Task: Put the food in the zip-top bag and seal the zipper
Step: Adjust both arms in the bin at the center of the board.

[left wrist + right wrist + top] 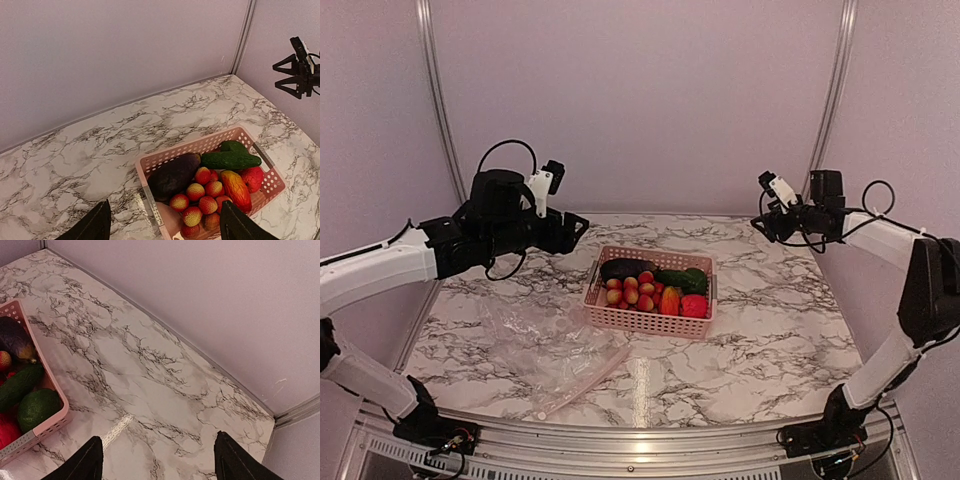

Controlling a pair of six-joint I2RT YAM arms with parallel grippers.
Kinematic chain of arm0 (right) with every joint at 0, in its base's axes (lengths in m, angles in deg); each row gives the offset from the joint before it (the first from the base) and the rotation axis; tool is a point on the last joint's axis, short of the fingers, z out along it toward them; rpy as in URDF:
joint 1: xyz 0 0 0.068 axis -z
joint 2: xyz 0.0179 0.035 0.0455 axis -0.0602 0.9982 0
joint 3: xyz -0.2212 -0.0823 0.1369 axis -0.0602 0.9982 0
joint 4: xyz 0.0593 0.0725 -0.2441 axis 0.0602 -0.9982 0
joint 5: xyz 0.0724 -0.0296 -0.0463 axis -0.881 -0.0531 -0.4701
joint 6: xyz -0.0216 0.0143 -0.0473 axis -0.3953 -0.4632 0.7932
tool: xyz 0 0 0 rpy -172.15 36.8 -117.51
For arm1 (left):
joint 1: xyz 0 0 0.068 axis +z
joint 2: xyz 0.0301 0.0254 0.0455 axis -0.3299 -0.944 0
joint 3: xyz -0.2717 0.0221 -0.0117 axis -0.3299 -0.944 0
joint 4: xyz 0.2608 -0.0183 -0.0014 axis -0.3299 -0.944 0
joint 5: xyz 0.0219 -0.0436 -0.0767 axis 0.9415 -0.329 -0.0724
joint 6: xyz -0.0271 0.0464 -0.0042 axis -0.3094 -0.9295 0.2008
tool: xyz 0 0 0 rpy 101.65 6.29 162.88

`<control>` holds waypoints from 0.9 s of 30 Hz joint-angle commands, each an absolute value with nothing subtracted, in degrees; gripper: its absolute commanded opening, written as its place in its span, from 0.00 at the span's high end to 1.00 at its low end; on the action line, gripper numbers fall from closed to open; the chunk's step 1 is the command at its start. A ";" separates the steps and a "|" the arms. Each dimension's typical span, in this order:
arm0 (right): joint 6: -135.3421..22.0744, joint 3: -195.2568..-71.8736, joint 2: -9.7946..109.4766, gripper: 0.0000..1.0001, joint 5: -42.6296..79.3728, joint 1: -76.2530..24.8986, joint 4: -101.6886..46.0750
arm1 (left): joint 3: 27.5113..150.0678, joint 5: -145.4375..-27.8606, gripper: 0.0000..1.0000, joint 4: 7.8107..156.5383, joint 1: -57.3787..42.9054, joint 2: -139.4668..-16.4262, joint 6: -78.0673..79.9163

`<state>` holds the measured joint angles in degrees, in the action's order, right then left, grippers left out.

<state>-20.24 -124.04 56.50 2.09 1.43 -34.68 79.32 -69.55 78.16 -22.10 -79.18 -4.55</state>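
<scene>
zip-top bag (535, 345): outline faint | food (660, 290): lower pieces hidden in basket (645, 320)

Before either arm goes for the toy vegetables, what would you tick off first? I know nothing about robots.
1. Left fingers open and holding nothing: ok.
2. Right fingers open and holding nothing: ok.
3. Food gathered in the pink basket, uncovered from above: ok.
4. Zip-top bag lying flat on the table, beside the basket on the left arm's side, nothing on it: ok.
5. Bag's mouth open enough to take food: cannot tell. The zipper along its near edge is too faint to read.
6. Both arms raised clear of basket and bag: ok.
</scene>
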 commanded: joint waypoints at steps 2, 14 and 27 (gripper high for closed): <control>-16.23 -132.61 67.02 0.29 0.30 -4.23 -43.11 | 81.31 -68.23 0.23 72.24 -27.88 -83.91 7.88; -14.92 -150.17 87.16 0.35 -2.11 -17.29 -48.35 | 77.28 -62.23 0.30 72.04 -34.80 -91.10 31.77; -18.58 -154.39 91.26 0.62 -0.53 -19.14 -54.28 | 77.21 -66.92 0.30 72.66 -35.84 -97.72 35.00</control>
